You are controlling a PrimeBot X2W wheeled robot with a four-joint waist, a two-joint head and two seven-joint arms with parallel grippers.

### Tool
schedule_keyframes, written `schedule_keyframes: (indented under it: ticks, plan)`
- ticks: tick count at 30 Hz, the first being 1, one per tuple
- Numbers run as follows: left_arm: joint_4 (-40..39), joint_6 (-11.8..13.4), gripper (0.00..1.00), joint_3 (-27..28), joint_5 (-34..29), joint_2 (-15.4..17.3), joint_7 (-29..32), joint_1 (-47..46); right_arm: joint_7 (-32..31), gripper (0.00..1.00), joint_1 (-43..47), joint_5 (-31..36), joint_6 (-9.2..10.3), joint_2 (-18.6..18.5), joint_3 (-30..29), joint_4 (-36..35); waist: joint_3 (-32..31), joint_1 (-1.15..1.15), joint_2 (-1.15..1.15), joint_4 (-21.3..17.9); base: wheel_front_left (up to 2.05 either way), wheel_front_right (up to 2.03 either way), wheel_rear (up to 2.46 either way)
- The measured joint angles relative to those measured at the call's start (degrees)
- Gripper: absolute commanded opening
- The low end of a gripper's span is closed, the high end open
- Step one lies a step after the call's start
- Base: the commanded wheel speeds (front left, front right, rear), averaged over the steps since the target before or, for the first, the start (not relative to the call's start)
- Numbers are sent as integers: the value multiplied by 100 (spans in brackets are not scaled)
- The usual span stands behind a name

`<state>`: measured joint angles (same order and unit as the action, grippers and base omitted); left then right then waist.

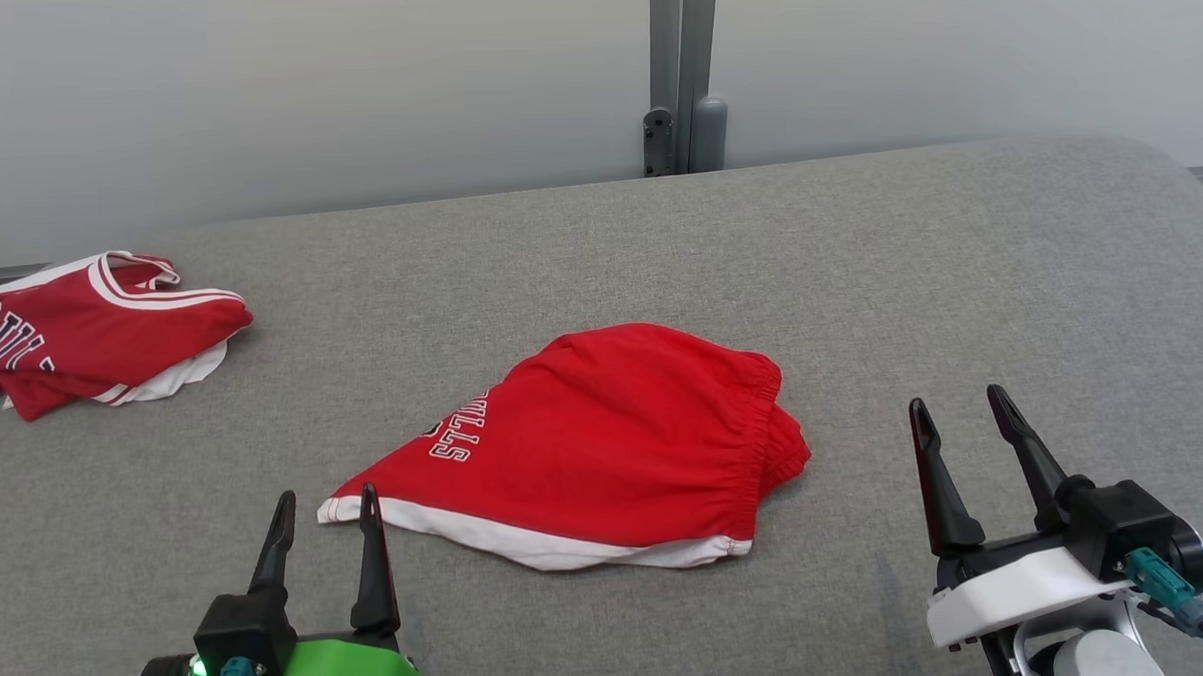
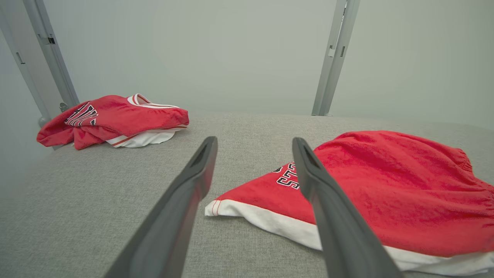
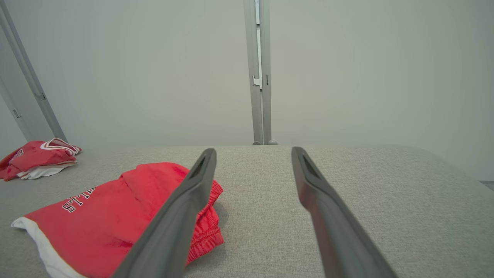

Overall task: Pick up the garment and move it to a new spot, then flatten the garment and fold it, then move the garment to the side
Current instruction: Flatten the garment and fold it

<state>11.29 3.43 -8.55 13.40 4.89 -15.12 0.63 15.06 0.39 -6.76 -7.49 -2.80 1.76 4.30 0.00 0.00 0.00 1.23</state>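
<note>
Red shorts lie centered; left gripper by the white hem corner, right gripper off right, both claws wide open, empty. Right wrist view catches the bunched waistband. Bare gray surface right, another jersey far left.

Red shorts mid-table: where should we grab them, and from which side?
Best bet: grip the white-trimmed hem corner of the red shorts, coming in low from the near left, where the open left end effector sits. That corner tapers to a thin, flat point free on the grey surface; the gathered waistband on the right is bulkier.
</note>
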Motion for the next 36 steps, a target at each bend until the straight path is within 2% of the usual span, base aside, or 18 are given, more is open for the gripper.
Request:
schedule_keyframes:
  ticks: [15,19,23,30,36]
  plan:
    - [8,-165,100,101,-186,-154,0,118,1,100,55,-26,0,-1,109,46,-34,0,0,-54,0,0,0]
    - [30,-200,100,93,-222,-172,0,119,0,100,49,136,0,-2,323,250,7,0,0,-27,0,0,0]
    - [54,-241,100,59,-235,-180,0,113,0,100,43,297,0,1,665,659,94,0,0,45,0,0,0]
    - [89,-245,100,5,-240,-193,-1,-25,1,100,-333,406,0,2,1363,1924,355,0,0,315,0,0,0]
    - [114,-243,100,9,-238,-196,0,-79,1,100,-661,439,0,2,1515,2583,544,0,0,556,0,0,0]
